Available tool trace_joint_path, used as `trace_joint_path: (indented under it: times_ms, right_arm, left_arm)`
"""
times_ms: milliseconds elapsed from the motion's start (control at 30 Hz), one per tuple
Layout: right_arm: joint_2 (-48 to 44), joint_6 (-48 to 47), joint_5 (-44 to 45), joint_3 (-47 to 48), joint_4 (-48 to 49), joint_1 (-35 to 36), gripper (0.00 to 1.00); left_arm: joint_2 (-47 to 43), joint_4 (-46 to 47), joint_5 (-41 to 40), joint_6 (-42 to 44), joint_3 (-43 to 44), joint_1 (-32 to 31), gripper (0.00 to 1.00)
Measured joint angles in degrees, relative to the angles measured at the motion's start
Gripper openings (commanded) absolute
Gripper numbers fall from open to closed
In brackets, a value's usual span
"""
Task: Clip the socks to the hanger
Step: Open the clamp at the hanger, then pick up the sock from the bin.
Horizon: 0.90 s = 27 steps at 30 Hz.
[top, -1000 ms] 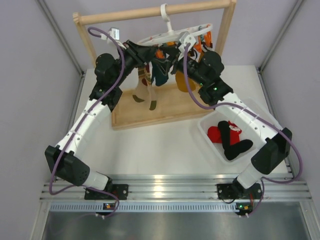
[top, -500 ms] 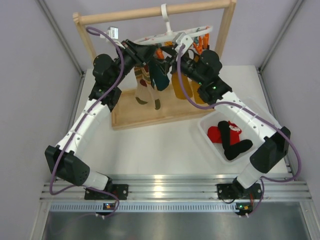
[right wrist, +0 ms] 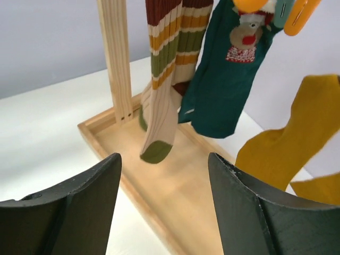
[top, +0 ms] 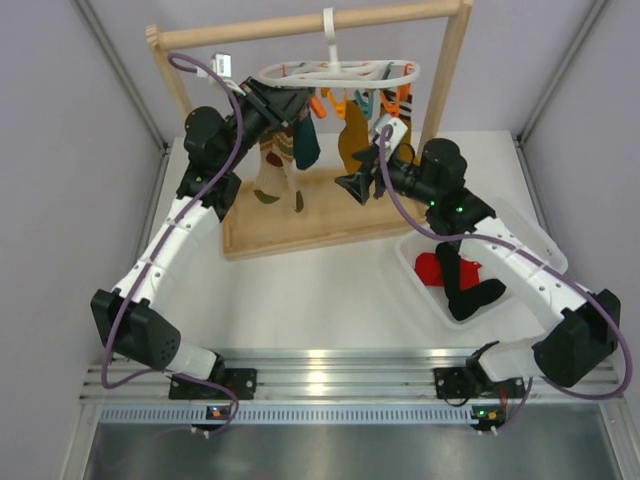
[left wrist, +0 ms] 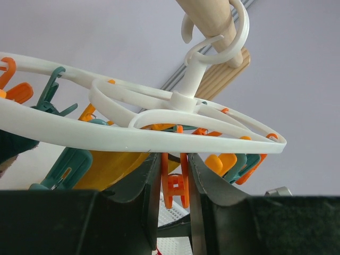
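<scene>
The white ring hanger (top: 335,72) hangs by its hook from the wooden bar, its orange and teal clips below the ring. My left gripper (top: 298,100) reaches up under the ring (left wrist: 133,135). Its jaws (left wrist: 174,159) are shut on an orange clip (left wrist: 175,186), one finger pressing each side. My right gripper (top: 352,186) stands open and empty below the hanger, over the rack's base (right wrist: 175,196). Red socks (top: 430,268) and black socks (top: 472,297) lie in the white bin (top: 520,235) at the right, partly under the right arm.
The wooden rack frame (top: 300,25) stands on its tray base (top: 330,215) at the back. A brown-green striped sock (right wrist: 164,79), a teal sock (right wrist: 223,79) and mustard-yellow socks (right wrist: 287,143) hang from the hanger's clips, close in front of the right gripper.
My right gripper has drawn back from the hanger, down and to the right, and its jaws have widened. The hanger has swung back level. The left gripper has kept its hold.
</scene>
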Motion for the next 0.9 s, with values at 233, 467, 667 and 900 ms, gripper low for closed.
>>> trace_joint_path:
  times_ms: [233,467,667,900]
  right_arm:
    - [-5.73,3.08,-3.56,-1.9,-2.91,-2.19,0.52]
    - [-4.24,3.65,-6.8,3.28,-7.65,-5.53,0.54]
    - [-6.54,-5.27,-12.04,2.25,-25.53,-22.64,0.69]
    - [-15.8,-13.99,-10.73,-10.49,-43.08,-39.41,0.82]
  left_arm:
    - [0.0,-0.46,-0.22,-1.53,0.0,0.0,0.0]
    - [0.0,-0.85,-0.46,-1.84,0.0,0.0,0.0]
    - [0.0,-0.85,-0.11,-1.86,0.0,0.2,0.0]
    - [0.22,-0.79,0.26,-1.88,0.02,0.26,0.0]
